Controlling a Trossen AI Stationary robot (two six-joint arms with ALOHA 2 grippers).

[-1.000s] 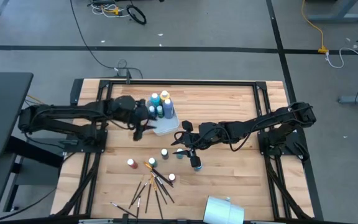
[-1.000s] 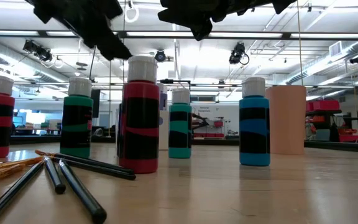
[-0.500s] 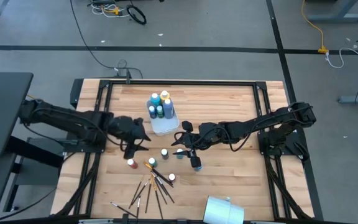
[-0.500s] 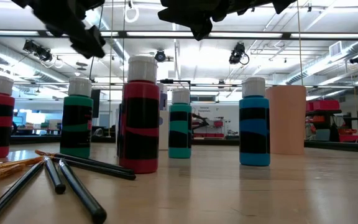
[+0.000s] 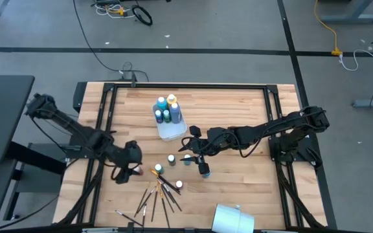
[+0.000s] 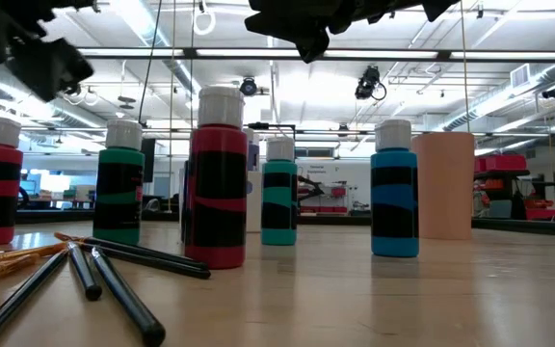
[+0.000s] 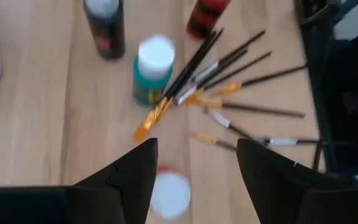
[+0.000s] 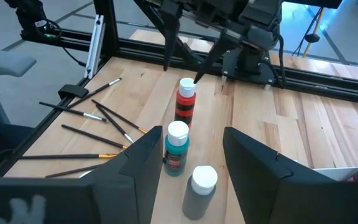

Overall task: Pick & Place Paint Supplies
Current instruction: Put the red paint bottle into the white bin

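Note:
Small white-capped paint bottles stand in a loose group mid-table: red (image 5: 136, 170), green (image 5: 171, 158), teal (image 5: 186, 160), dark blue (image 5: 204, 172) and another red (image 5: 179, 186). Dark-tipped brushes (image 5: 157, 197) lie fanned near the near edge. My left gripper (image 5: 133, 165) is open and hovers over the leftmost red bottle; its white cap (image 7: 169, 193) shows between the fingers, which point down above that bottle (image 8: 186, 102). My right gripper (image 5: 188, 152) is open, held above the bottles (image 8: 177, 146) and touching none.
A pale tray (image 5: 171, 133) toward the far side holds several bottles (image 5: 167, 110). A whitish cup (image 5: 233, 219) lies on its side at the near edge. In the low view a beige cylinder (image 6: 444, 183) stands behind the blue bottle (image 6: 394, 193). Bare wood lies right of the group.
My left gripper has travelled from beside the tray toward the table's near edge and a little left, ending over the leftmost red bottle. The right arm and all bottles and brushes have kept still.

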